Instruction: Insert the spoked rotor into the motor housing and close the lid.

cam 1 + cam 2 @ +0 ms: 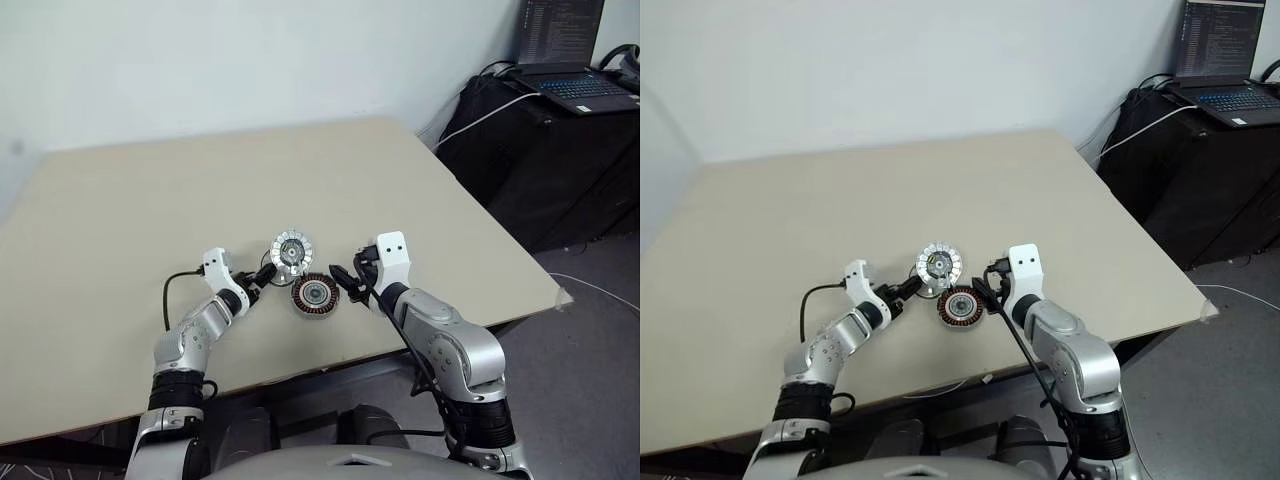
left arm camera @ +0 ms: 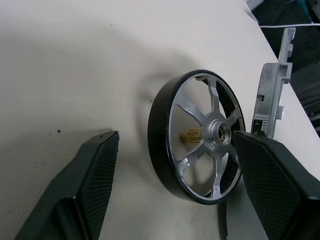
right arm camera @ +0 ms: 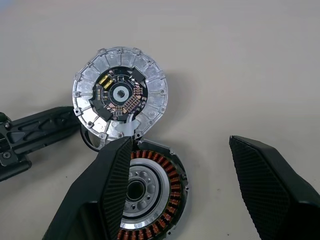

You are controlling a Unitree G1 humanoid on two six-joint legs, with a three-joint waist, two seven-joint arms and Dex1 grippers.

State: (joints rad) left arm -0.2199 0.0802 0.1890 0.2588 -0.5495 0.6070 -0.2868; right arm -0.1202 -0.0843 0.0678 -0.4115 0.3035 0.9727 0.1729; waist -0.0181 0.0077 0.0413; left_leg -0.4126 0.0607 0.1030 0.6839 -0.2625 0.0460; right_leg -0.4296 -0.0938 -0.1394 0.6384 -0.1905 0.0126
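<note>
Left eye view: a beige surface [image 1: 150, 200] is seen from above, with three motor parts gathered near its near edge. The motor housing [image 1: 315, 295], a dark-rimmed puck with copper windings around a grey centre, is laid flat between the two hands. Just beyond it, on the far side, the lid [image 1: 292, 251] is laid with its segmented face up, its edge all but touching the housing's rim. The spoked rotor [image 2: 197, 137] is seen in the left wrist view lying flat on the surface, a black ring with silver spokes meeting at a hub. It is framed by the left hand [image 1: 262, 277], whose fingers [image 2: 82, 190] are spread wide on either side of it; no contact with the rotor can be made out, and nothing is gripped. The right hand [image 1: 345, 281] is held just right of the housing, its fingers [image 3: 267, 190] also spread wide and empty, one of them overlapping the housing's rim in the right wrist view. A laptop [image 1: 575, 85] is set on dark furniture at the far right.
</note>
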